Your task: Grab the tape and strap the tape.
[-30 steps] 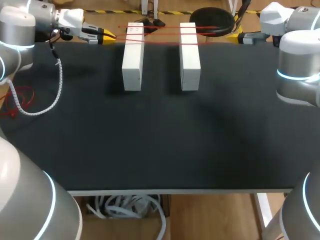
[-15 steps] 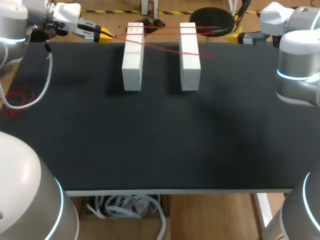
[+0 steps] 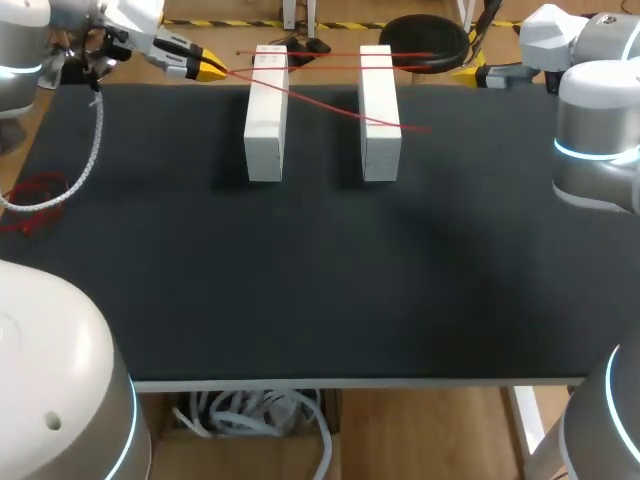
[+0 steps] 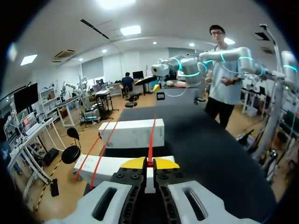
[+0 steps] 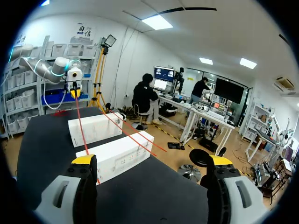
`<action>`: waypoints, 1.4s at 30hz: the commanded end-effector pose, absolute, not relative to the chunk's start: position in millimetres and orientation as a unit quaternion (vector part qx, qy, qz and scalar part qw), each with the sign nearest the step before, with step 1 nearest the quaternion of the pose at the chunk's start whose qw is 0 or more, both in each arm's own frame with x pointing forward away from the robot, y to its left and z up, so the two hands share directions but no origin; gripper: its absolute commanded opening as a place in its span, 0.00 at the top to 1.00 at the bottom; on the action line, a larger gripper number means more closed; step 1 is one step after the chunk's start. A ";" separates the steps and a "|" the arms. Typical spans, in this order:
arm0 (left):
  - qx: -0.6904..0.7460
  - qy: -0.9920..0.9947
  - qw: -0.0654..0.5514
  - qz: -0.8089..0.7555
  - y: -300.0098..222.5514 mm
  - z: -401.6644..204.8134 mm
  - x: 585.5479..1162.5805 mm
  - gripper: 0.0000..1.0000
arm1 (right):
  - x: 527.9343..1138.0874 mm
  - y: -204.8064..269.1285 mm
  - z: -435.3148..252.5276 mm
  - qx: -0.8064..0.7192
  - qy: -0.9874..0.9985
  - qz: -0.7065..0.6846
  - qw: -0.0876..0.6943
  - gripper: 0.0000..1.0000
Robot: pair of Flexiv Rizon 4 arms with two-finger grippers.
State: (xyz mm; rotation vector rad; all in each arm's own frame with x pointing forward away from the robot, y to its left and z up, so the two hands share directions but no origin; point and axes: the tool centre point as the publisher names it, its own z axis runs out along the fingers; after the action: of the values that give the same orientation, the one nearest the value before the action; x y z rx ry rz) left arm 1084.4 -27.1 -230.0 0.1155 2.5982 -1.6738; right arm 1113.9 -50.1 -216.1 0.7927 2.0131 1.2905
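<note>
Black table [image 3: 300, 280] carries two white blocks side by side near its far edge, the left block [image 3: 265, 130] and the right block [image 3: 380, 130]. Over the last second the left gripper [image 3: 212, 70] has drawn back toward the far left corner, tips pressed together on the red tape [image 3: 330, 107]. The strand that lay straight across both blocks now slants from those tips over both, ending just past the right block. Two other strands stay level across the far ends. The right gripper [image 3: 470, 72] has not moved — spread wide, empty. The strand looks to be hauled taut for strapping — not yet secured
</note>
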 end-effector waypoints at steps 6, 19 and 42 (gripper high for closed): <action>-0.092 0.877 0.208 -0.423 -31.2 -209.2 1051.0 1.00 | 1113.8 -50.0 -216.1 0.300 0.761 0.488 0.306 0.00; -0.105 0.870 0.233 -0.423 -24.0 -192.1 1021.4 1.00 | 1113.8 -50.0 -216.1 0.300 0.761 0.488 0.306 0.00; 0.055 0.826 0.139 -0.543 -13.3 -153.4 1003.1 1.00 | 1113.8 -50.0 -216.1 0.300 0.761 0.488 0.306 0.00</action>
State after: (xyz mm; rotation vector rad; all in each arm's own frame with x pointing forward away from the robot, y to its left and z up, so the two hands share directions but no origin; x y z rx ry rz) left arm 995.4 -19.2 -151.4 0.1093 2.3842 -1.5076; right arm 1113.9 -50.0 -216.1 0.7926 2.0131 1.2905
